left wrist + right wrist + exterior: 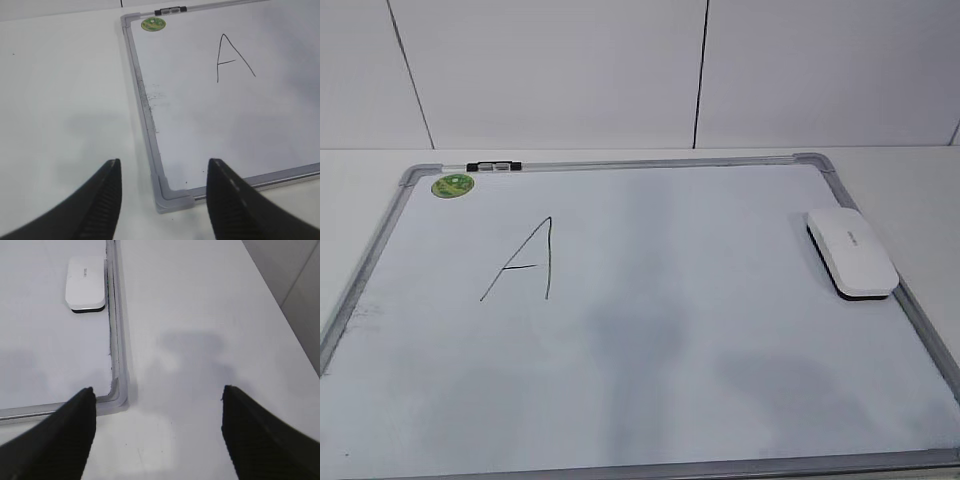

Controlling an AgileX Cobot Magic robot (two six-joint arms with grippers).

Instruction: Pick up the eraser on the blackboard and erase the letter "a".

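Observation:
The white eraser (852, 252) lies flat on the blackboard (670, 330) by its right frame, black felt down; it also shows in the right wrist view (86, 283). No small lowercase "a" shows; the only writing is a tall capital "A" (525, 262), also in the left wrist view (231, 57). My left gripper (164, 162) is open and empty above the board's near left corner (172, 199). My right gripper (157, 388) is open and empty over the table, just right of the board's near right corner (118, 395). Neither gripper shows in the exterior view.
A round green sticker (452, 185) and a small black-and-clear clip (493, 167) sit at the board's top left. The board lies on a white table (200, 315). A white panelled wall (620, 70) stands behind. Marker smudges (150, 100) line the left frame.

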